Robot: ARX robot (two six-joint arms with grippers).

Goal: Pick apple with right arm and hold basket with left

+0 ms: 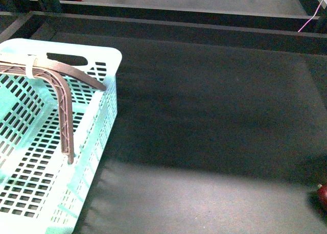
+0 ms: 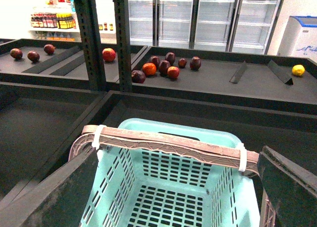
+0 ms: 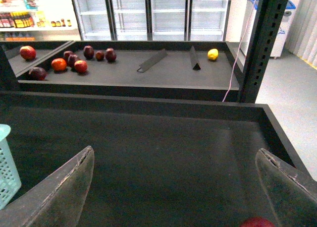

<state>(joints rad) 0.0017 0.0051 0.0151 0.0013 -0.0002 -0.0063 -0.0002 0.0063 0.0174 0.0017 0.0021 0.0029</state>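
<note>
The bright red round apple (image 1: 322, 195) lies at the near right edge of the dark grey display shelf (image 1: 204, 116). The right claw (image 3: 174, 151) is near it, spread wide and holding nothing. The pale mint slotted plastic basket (image 1: 104, 111) sits at the near left corner. The left claw (image 2: 178, 150) gapes wide astride its brown ribbed handles (image 2: 168, 142). Dark maroon apples (image 2: 166, 63) rest on the rear shelf (image 2: 223, 83).

Light comes from overhead. The near desk (image 1: 204, 203) shows pale grey, while a broad shadow darkens its middle. The basket (image 1: 102, 52) glares at its left edge (nearly washed out). Wrist views are bright, fridge doors (image 2: 198, 14) gleaming.
</note>
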